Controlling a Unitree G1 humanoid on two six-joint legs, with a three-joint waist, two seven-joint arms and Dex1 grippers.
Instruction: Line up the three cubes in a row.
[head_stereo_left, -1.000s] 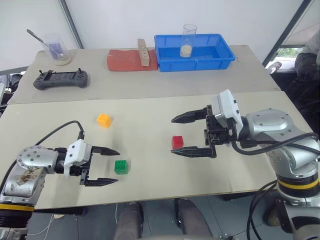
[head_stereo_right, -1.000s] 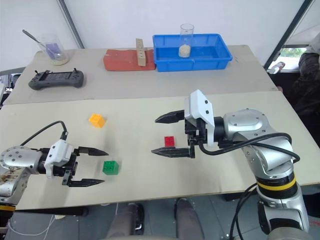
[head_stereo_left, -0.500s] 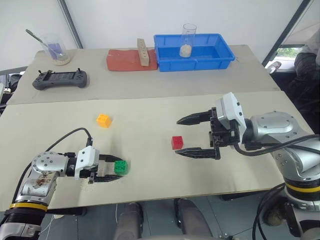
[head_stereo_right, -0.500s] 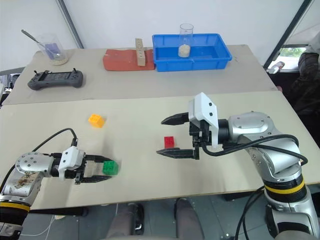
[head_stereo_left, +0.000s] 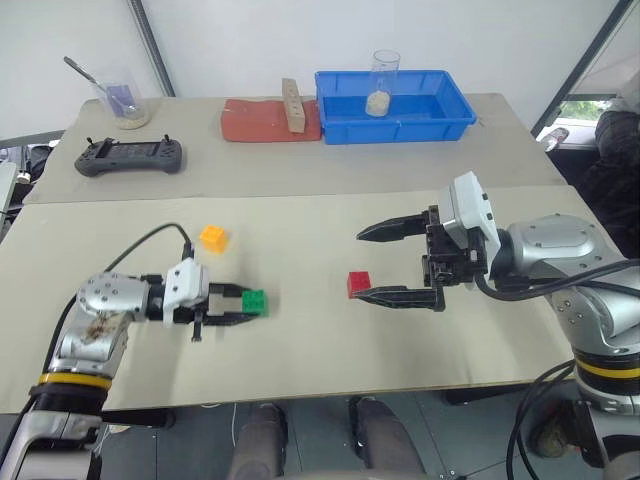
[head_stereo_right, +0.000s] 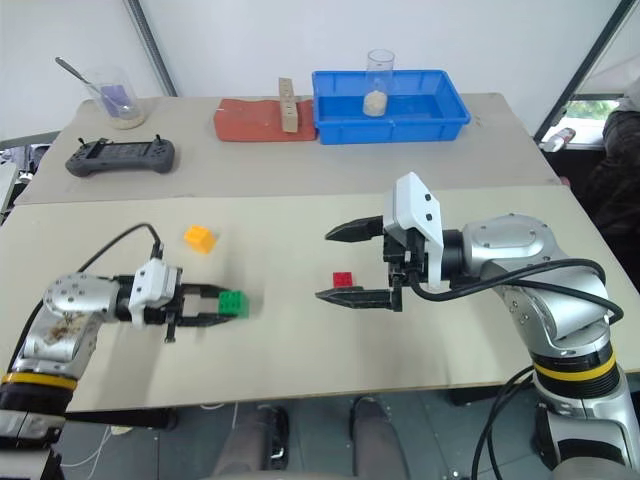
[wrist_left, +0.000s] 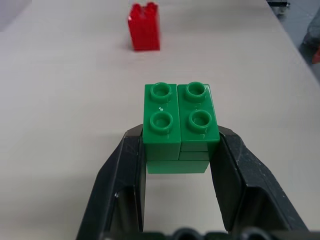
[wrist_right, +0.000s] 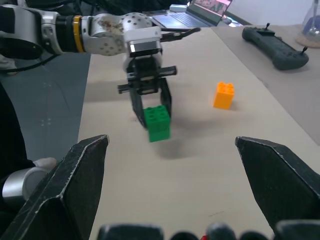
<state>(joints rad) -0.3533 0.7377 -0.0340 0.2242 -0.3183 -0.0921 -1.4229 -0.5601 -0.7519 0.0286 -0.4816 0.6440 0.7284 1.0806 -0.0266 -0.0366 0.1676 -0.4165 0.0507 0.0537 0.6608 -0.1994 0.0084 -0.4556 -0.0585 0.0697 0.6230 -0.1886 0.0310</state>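
**Left wrist view: green cube now clamped, red one waiting ahead**

Left wrist view puts the change plainly. The left hand (wrist_left: 177, 165) was spread wide and short of the green cube (wrist_left: 180, 125) a second ago; now its two black fingers (wrist_left: 127, 170) press the cube's opposite sides, studs up. From the head camera the cube appears raised a little off the table (head_stereo_left: 300, 350), and it has travelled with the hand toward the middle of the table since the earlier pictures. So the first of the three cubes looks picked up and on its way.

Farther along the table, the red cube (head_stereo_left: 359, 284) sits where it did before, close to the lower finger of the right hand (head_stereo_left: 385, 263). That hand is spread wide with nothing between its fingers, hovering above the table, and it has hardly shifted.

Beyond both, the yellow-orange cube (head_stereo_left: 212, 237) rests alone on the left part of the near table, well apart from the red one and untouched.

My reading: the row is not yet formed. With the green cube gripped, the likely next step is to set it down in line with one of the other two, then bring the third alongside. A skewed release could leave it crooked.

At the back stand a blue tray (head_stereo_left: 345, 128) and a controller (head_stereo_left: 132, 156), not involved.
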